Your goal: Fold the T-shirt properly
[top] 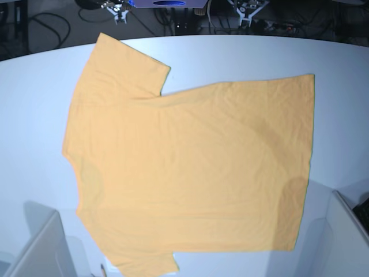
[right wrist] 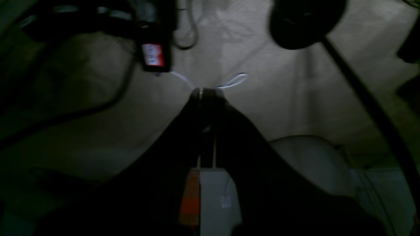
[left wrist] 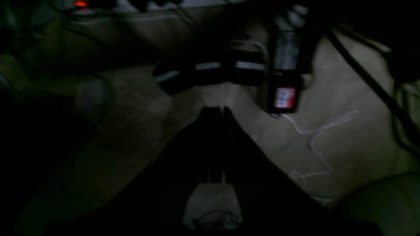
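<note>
Fingers (left wrist: 216,109) of both my grippers pressed together, holding nothing; I'd pinch the flat T-shirt (top: 190,167) by a sleeve edge first.

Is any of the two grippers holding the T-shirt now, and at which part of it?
Nothing is held. The T-shirt lies flat on the table, and both the left gripper and right gripper are shut on nothing.
</note>
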Controlling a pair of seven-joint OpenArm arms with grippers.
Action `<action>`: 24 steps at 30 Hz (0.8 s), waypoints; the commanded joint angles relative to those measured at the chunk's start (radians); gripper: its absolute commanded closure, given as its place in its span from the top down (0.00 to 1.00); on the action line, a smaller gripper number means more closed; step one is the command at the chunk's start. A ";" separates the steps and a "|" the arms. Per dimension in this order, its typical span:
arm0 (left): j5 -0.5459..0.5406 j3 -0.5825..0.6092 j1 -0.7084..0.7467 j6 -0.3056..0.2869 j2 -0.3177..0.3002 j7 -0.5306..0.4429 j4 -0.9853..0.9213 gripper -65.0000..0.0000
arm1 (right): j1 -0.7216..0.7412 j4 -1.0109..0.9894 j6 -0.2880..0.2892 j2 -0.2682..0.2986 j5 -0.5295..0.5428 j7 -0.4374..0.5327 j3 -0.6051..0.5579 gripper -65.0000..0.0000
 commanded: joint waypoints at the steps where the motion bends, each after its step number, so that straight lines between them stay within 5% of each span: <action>1: 0.002 0.002 0.051 -0.003 0.003 0.004 0.054 0.00 | -0.038 0.021 0.002 0.012 0.004 -0.015 0.007 0.00; 13: -0.009 0.002 0.449 -0.003 -0.070 0.004 0.599 0.00 | -0.466 0.606 -0.003 -0.025 0.005 -0.023 0.019 0.00; 24: -0.012 -0.013 0.770 -0.001 -0.118 0.004 1.131 0.00 | -0.726 1.137 -0.003 -0.108 0.005 -0.081 0.226 0.00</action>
